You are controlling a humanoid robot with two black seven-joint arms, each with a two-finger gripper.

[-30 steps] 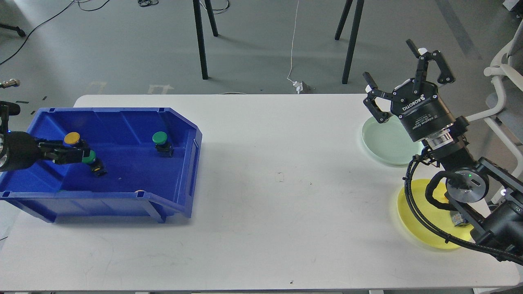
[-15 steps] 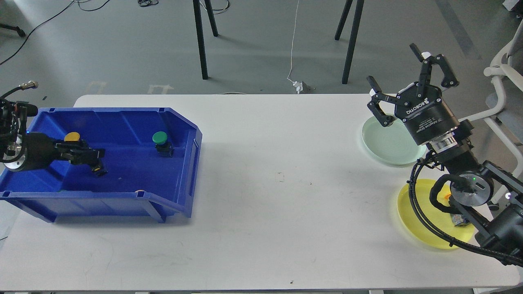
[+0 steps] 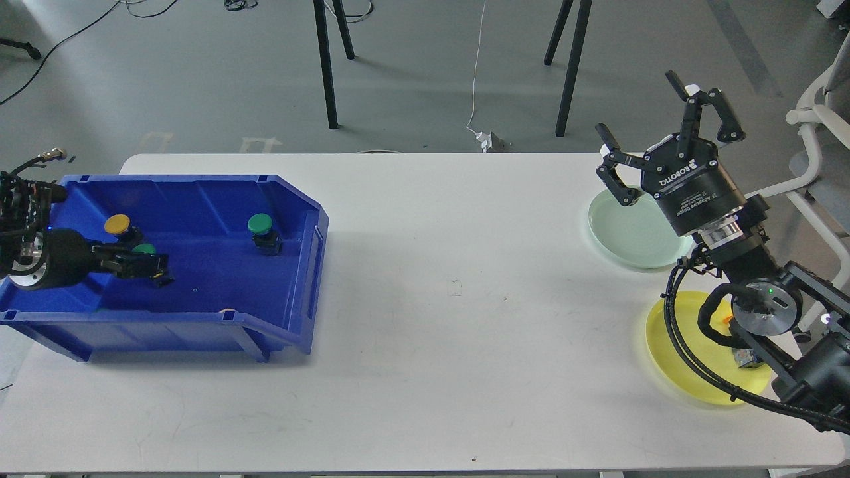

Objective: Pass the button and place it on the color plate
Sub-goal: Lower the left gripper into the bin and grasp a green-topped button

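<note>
A blue bin (image 3: pixel 292 265) at the left holds a yellow button (image 3: pixel 117 224), a green button (image 3: pixel 259 226) and a second green button (image 3: pixel 143 249). My left gripper (image 3: pixel 149 267) reaches low into the bin from the left. Its dark fingers lie right at the second green button, whose cap shows just above them; I cannot tell if they grip it. My right gripper (image 3: pixel 641 106) is open and empty, raised above the pale green plate (image 3: pixel 627 232). A yellow plate (image 3: pixel 684 358) lies nearer, partly hidden by my right arm.
An orange piece (image 3: pixel 727 320) and a small grey-blue object (image 3: pixel 747 360) lie on the yellow plate, mostly hidden by my right arm. Stand legs and a cable are on the floor beyond the white table (image 3: pixel 451 299). A white chair (image 3: pixel 813 133) stands at the right.
My left gripper has dropped lower in the bin and moved slightly right; the second green button's cap shows above its fingers again. My right gripper shifted slightly right, then stayed still.
</note>
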